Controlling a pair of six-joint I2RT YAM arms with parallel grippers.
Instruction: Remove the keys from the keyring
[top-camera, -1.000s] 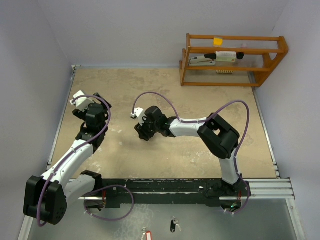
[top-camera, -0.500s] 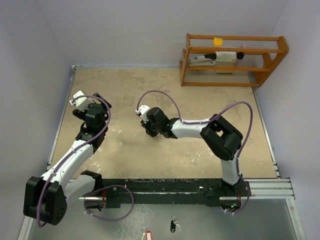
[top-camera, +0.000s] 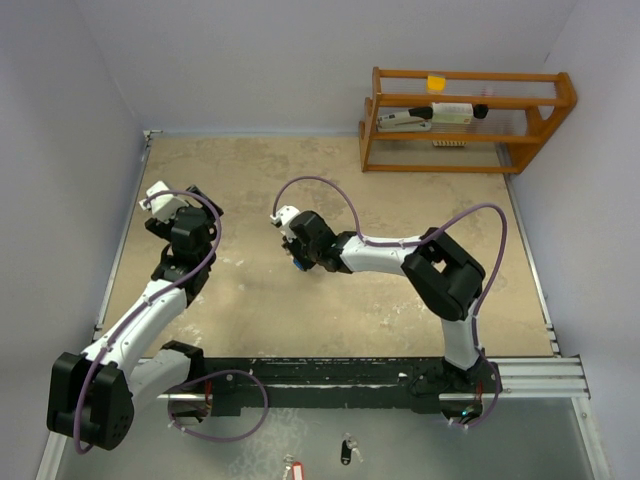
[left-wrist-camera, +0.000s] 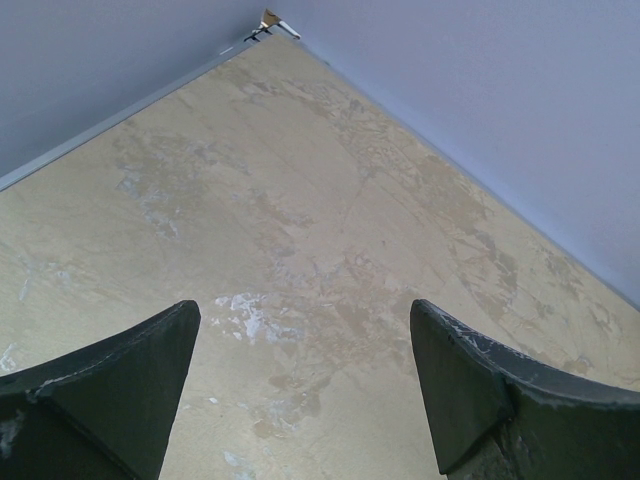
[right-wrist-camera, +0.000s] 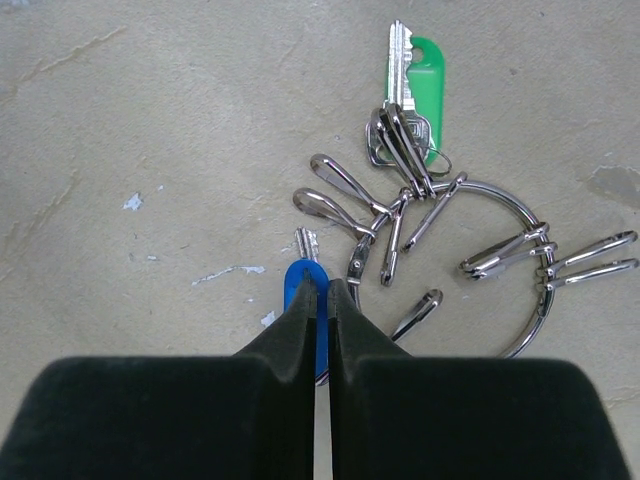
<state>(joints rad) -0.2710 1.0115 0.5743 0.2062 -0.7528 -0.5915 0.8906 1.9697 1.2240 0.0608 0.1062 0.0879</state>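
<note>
A beige, mottled table, scuffed with white flecks, fills the close right wrist view. Nearest the camera, the right gripper has its two dark fingers pinched together on the plastic head of the blue-headed key. The key's short silver blade points away from the fingers. Just beyond the fingertips and to their right, the keyring lies flat on the table. It is a thin silver loop carrying several silver snap clips. Farthest from the fingers, the green-headed key lies at the end of a bunch of small rings. Whether the blue-headed key is joined to a clip cannot be told.

The left wrist view shows the left gripper, its fingers spread wide with nothing between them, over bare table. Beyond it, pale blue-grey walls meet at a corner.

Only the overhead view shows a wooden rack far beyond the right gripper, by the back wall. It holds a white and dark item lying on a shelf, too small to identify.
</note>
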